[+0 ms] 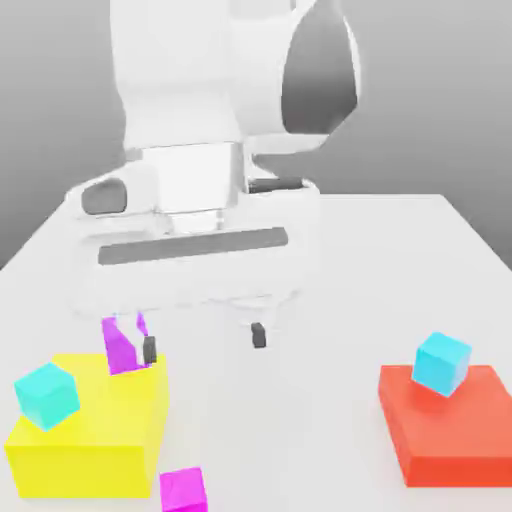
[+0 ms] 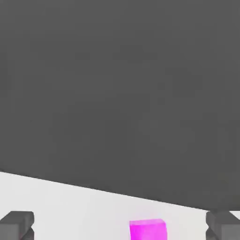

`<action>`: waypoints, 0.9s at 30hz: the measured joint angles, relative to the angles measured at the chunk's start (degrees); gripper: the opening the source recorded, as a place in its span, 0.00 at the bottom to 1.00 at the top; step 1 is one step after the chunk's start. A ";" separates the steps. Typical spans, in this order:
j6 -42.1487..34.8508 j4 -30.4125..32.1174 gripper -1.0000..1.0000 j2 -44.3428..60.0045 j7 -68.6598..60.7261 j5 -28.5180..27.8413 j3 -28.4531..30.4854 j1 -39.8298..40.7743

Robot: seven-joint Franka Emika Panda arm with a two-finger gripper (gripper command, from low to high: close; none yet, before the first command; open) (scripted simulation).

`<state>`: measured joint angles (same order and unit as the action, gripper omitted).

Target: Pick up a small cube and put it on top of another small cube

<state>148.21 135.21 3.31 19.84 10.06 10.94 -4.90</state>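
Above the white table (image 1: 300, 420), the gripper (image 1: 204, 349) holds its two jaws spread apart, near the yellow block (image 1: 85, 470) and a purple cube (image 1: 122, 348).

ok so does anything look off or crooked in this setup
Mildly, yes. In the exterior view, the cyan cube on the red block sits askew, turned relative to the block's edges, and so does the cyan cube on the yellow block, at its left edge. I see no spill or damage.
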 joint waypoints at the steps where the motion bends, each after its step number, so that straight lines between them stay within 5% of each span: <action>1: 0.73 0.16 0.50 2.02 -0.84 0.06 0.04 0.22; 11: 11.53 -0.47 0.50 22.22 -6.70 1.03 -1.97 3.65; 12: 12.73 -0.79 0.00 23.78 -7.10 1.55 -2.59 4.16; 19: 12.74 -0.81 0.00 23.88 -7.07 1.49 -2.65 4.23; 24: 5.90 1.43 0.00 14.78 -4.77 -2.08 -0.63 1.83; 27: 2.99 4.32 0.00 9.11 -6.53 -3.28 -4.68 -2.27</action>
<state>151.20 139.53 12.41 13.31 6.77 6.26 -7.16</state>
